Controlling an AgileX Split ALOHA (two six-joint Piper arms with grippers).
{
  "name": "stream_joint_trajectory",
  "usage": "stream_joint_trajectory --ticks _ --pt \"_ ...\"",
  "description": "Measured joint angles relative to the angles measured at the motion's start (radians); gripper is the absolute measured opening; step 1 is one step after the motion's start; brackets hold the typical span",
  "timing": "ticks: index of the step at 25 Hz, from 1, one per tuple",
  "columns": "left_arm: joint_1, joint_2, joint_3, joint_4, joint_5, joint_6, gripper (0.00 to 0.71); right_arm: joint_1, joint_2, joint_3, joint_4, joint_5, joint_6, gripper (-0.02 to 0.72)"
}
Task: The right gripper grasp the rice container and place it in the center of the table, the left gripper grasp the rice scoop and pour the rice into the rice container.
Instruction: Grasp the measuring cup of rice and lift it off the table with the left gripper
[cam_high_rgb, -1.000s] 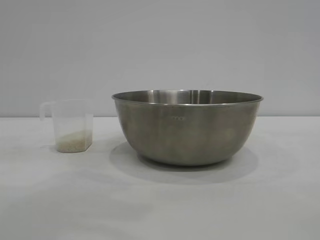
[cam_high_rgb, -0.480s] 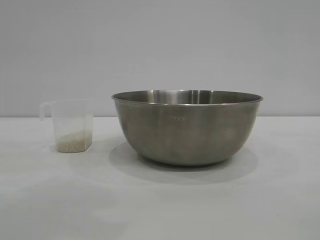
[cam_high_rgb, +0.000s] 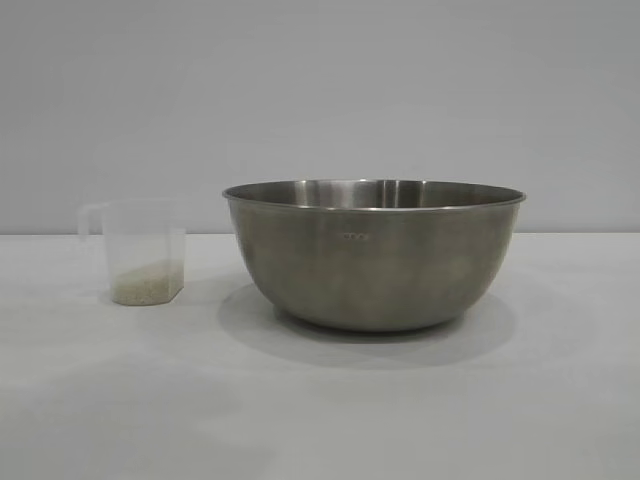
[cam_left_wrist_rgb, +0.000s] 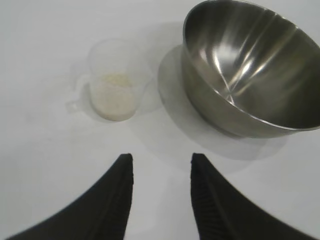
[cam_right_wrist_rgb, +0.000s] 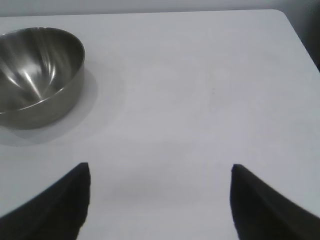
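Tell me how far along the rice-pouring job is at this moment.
Done, by the look of it: the rice container stands near the middle of the table, and the right gripper is open, clear of it. In hand: the left gripper is open and empty, short of the rice scoop. Left: grasping the scoop and pouring; the rice is in the scoop, and the container looks empty.

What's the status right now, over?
Left gripper open, empty, short of the rice scoop. Right gripper open, empty, parked. Rice unpoured; rice container empty. Path clear.
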Motion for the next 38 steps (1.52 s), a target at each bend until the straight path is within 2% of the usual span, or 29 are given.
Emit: stream_joint_trajectory --ticks 6,10,15,24,29,33,38 --pt "0.000 0.131 -0.057 0.000 0.035 -0.252 0.249 0.000 0.000 0.000 0.000 0.000 0.000 0.532" --pt "0.000 0.143 -0.077 0.000 0.054 -0.390 0.249 0.000 0.000 0.000 0.000 0.000 0.000 0.532" --pt "0.000 0.147 -0.108 0.000 0.082 -0.692 0.249 0.000 0.000 0.000 0.000 0.000 0.000 0.532" --pt "0.000 0.149 -0.222 0.000 0.462 -1.098 0.249 0.000 0.000 0.000 0.000 0.000 0.000 0.532" --pt "0.000 0.149 -0.347 0.000 0.586 -1.022 0.249 0.000 0.000 0.000 0.000 0.000 0.000 0.532" --pt "0.000 0.149 -0.445 0.008 0.622 -0.903 0.249 0.000 0.000 0.000 0.000 0.000 0.000 0.532" --pt "0.000 0.149 -0.523 0.066 0.644 -0.658 0.249 0.000 0.000 0.000 0.000 0.001 0.000 0.532"
